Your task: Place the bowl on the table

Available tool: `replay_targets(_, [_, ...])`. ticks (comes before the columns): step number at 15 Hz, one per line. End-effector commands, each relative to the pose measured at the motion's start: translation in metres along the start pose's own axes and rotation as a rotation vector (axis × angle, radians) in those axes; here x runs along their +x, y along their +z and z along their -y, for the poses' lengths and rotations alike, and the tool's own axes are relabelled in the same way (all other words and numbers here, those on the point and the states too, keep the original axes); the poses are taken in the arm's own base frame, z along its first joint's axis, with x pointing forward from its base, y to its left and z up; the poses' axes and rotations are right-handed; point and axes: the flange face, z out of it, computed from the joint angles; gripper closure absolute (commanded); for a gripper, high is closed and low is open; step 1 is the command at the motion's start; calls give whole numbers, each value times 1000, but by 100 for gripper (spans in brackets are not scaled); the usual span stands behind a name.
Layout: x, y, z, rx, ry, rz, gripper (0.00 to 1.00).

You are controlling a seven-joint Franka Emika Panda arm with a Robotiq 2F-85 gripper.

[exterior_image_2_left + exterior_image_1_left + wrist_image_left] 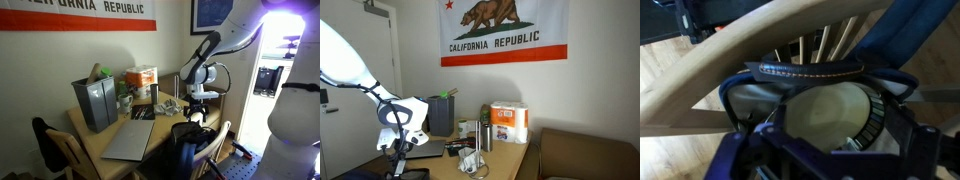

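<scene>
Wrist view: shallow round bowl (pixel 826 116), dark rim, pale inside, sat directly before pincer (pixel 197 101), just under curved wooden chair back (pixel 702 68), not yet on light tan wooden counter (pixel 510 158); pincer spread wide.

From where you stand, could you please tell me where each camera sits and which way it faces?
Exterior view: faces the wall flag across the table; the arm and gripper show at the left.
Exterior view: looks down over the table from its laptop end; the arm reaches in from the right.
Wrist view: looks down past the gripper onto the bowl and a wooden chair back.
Shared: both exterior views show the flag, paper-towel pack and grey bin.
</scene>
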Motion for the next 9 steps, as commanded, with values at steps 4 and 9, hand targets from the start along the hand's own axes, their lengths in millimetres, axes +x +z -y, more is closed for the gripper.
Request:
replay_targets(4, [7, 30, -20, -54, 111, -7, 0])
replay_targets(9, [10, 61, -44, -117, 191, 28, 0])
